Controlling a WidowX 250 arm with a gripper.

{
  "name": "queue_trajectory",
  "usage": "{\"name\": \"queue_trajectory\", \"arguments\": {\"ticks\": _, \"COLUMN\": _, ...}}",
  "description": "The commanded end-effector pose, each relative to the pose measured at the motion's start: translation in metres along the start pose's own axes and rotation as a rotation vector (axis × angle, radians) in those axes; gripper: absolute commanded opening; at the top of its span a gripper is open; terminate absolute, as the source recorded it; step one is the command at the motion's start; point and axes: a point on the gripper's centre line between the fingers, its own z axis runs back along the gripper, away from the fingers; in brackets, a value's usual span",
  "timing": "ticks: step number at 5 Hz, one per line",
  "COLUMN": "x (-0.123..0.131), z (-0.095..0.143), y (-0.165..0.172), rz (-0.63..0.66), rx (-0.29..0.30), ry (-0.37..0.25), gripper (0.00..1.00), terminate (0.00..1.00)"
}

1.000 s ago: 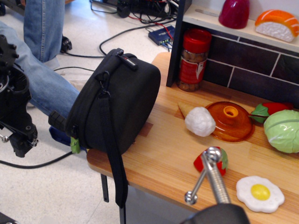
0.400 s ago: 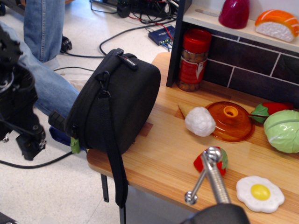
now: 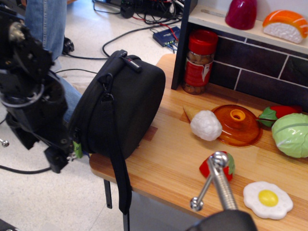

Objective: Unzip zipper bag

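The zipper bag (image 3: 127, 103) is a large black rounded fabric case standing on its edge at the left end of the wooden table (image 3: 168, 163). Its long black strap (image 3: 118, 163) hangs down over the table's edge. The small green zipper tab (image 3: 77, 149) sits at the bag's lower left. My gripper (image 3: 64, 153), black and bulky, is at the left of the bag with its tip right beside the green tab. Its fingers are open, not closed on the tab.
Toy foods lie on the table to the right: a white ice cream cone (image 3: 204, 124), an orange lid (image 3: 237, 125), a strawberry (image 3: 217, 167), a fried egg (image 3: 267, 199) and a cabbage (image 3: 291, 134). A red jar (image 3: 199, 62) stands behind. A person's jeans-clad leg (image 3: 45, 29) is at the left.
My gripper has moved to the right from the far left edge and now reaches the bag's lower left by the green tab. The bag has not moved.
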Motion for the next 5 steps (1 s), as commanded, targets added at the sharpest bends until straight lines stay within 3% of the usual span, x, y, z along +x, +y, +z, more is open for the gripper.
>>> {"name": "queue_trajectory", "arguments": {"ticks": 1, "x": 0.021, "z": -0.012, "y": -0.011, "rz": 0.046, "rx": 0.008, "ry": -0.040, "gripper": 1.00, "terminate": 0.00}}
{"name": "queue_trajectory", "arguments": {"ticks": 2, "x": 0.026, "z": -0.010, "y": -0.011, "rz": 0.059, "rx": 0.022, "ry": -0.079, "gripper": 1.00, "terminate": 0.00}}
{"name": "queue_trajectory", "arguments": {"ticks": 3, "x": 0.032, "z": -0.002, "y": -0.007, "rz": 0.096, "rx": 0.006, "ry": -0.101, "gripper": 0.00, "terminate": 0.00}}
{"name": "queue_trajectory", "arguments": {"ticks": 5, "x": 0.032, "z": 0.000, "y": -0.007, "rz": 0.107, "rx": 0.033, "ry": -0.142, "gripper": 0.00, "terminate": 0.00}}
